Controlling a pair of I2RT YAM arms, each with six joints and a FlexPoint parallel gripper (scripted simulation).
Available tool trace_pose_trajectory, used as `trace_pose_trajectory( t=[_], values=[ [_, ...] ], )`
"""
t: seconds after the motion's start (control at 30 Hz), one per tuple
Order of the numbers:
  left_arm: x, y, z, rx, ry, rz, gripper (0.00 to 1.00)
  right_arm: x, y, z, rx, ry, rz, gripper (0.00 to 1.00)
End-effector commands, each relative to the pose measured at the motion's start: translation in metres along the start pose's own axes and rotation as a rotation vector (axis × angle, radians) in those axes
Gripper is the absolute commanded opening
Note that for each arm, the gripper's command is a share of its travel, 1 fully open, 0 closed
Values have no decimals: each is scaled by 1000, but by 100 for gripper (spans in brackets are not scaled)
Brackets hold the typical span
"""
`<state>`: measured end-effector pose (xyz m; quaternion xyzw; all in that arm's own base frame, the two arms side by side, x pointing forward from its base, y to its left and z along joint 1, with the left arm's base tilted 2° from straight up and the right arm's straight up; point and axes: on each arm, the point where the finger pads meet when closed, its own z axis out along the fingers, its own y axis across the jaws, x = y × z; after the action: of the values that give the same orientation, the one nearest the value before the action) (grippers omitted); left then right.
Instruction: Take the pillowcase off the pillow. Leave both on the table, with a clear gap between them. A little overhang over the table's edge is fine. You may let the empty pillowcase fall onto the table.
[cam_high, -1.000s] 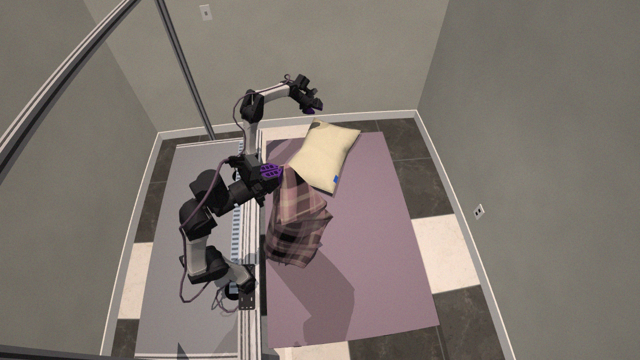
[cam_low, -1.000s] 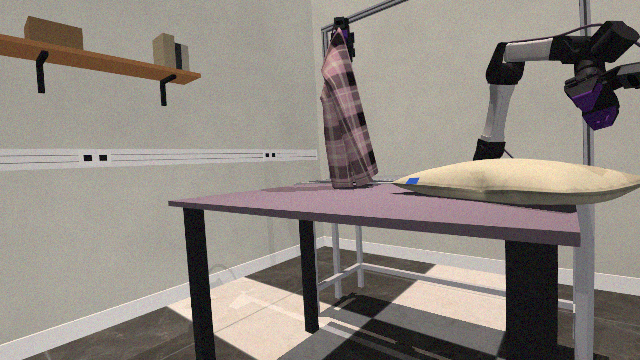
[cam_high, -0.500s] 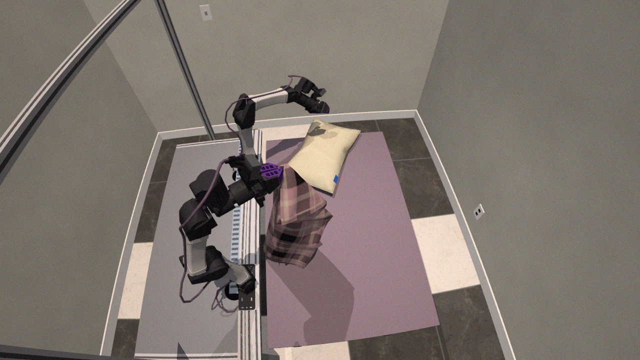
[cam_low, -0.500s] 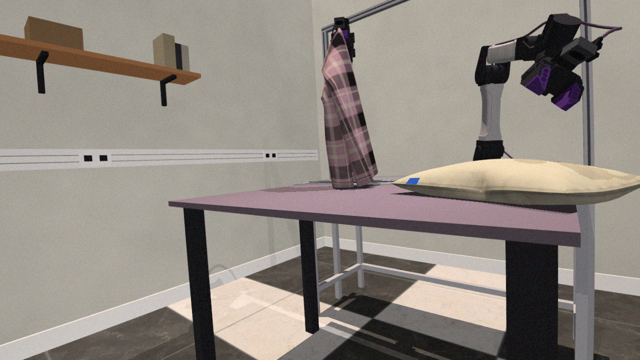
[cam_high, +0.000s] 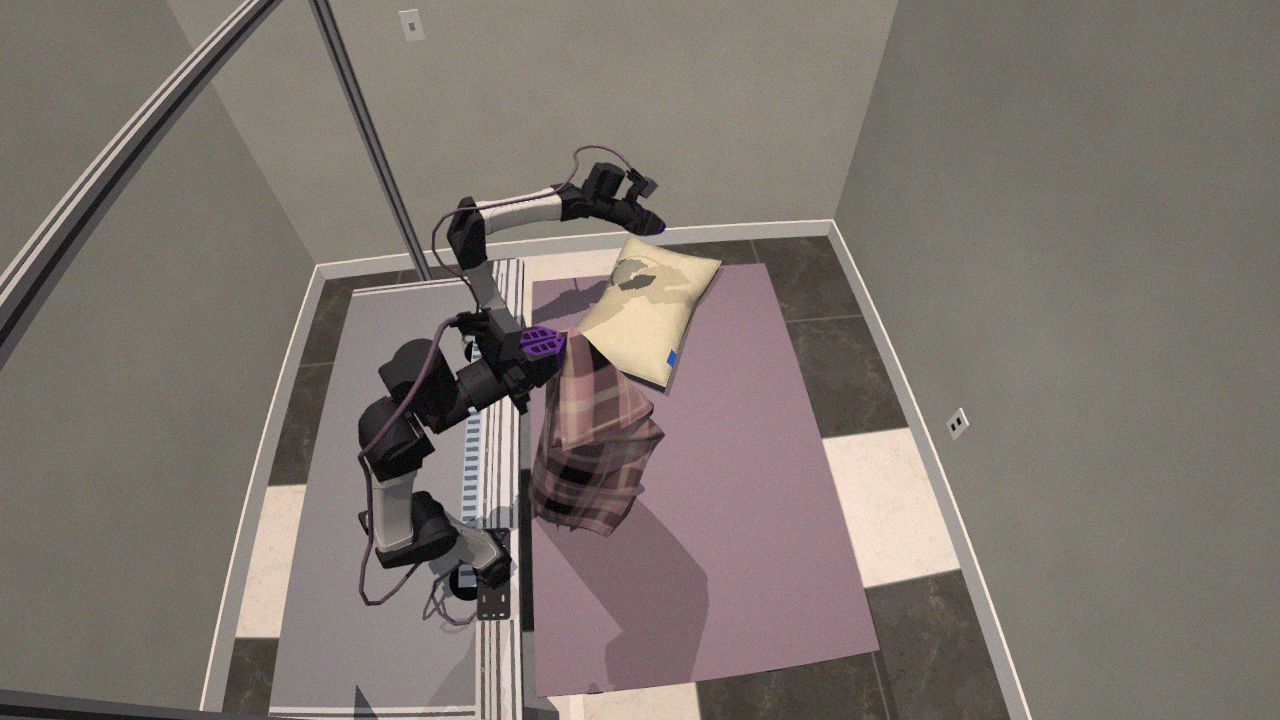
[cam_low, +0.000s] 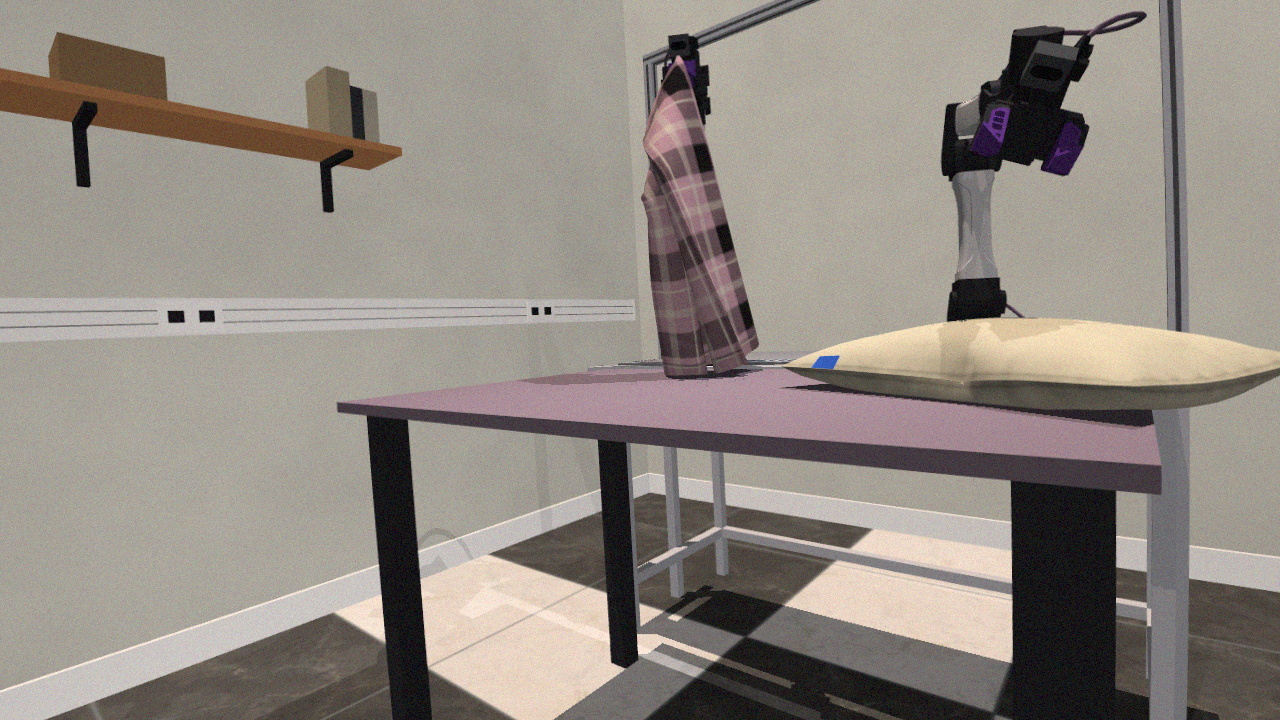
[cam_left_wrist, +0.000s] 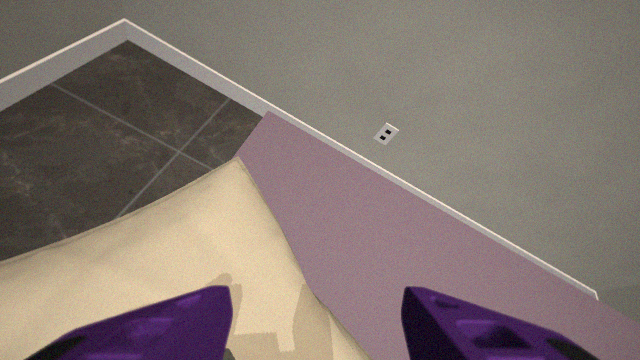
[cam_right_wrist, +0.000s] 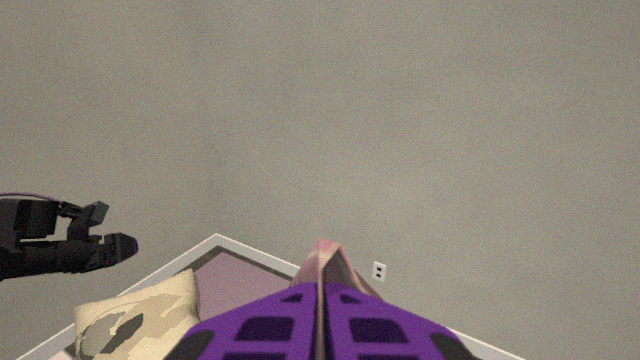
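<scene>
The right gripper (cam_high: 562, 345) (cam_low: 682, 68) (cam_right_wrist: 320, 297) pinches the top of the plaid pillowcase (cam_high: 597, 438) (cam_low: 693, 223) (cam_right_wrist: 327, 255), which hangs down beside the surface's edge nearest the arm bases. The left gripper (cam_high: 660, 225) (cam_low: 1029, 154) (cam_left_wrist: 316, 299), spread, hovers above the cream pillow (cam_high: 648, 308) (cam_low: 1029, 358) (cam_left_wrist: 200, 240) (cam_right_wrist: 150, 320), which lies overhanging an edge of the surface (cam_high: 742, 501) (cam_low: 644, 407) (cam_left_wrist: 350, 210) (cam_right_wrist: 240, 285).

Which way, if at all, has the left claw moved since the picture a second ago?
Yes: in the exterior view, the left claw has risen, higher above the table.
</scene>
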<state>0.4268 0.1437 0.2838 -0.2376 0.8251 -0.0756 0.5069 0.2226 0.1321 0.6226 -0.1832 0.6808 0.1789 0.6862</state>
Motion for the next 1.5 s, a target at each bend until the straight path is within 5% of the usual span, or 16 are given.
trace_pose_trajectory(
  t=[0.0,0.3,0.77,1.47],
  values=[
    [-13,-26,-18,24,-113,118,60,-7,-1,-3,5,-29,11,0],
    [-15,-66,-40,74,-217,244,60,-7,-1,-3,4,-28,7,0],
    [-16,-143,-114,192,-486,456,60,-7,-1,-3,5,-29,11,0],
    [-3,-156,-118,253,-456,451,60,-13,-24,18,84,-40,9,0]
  ],
)
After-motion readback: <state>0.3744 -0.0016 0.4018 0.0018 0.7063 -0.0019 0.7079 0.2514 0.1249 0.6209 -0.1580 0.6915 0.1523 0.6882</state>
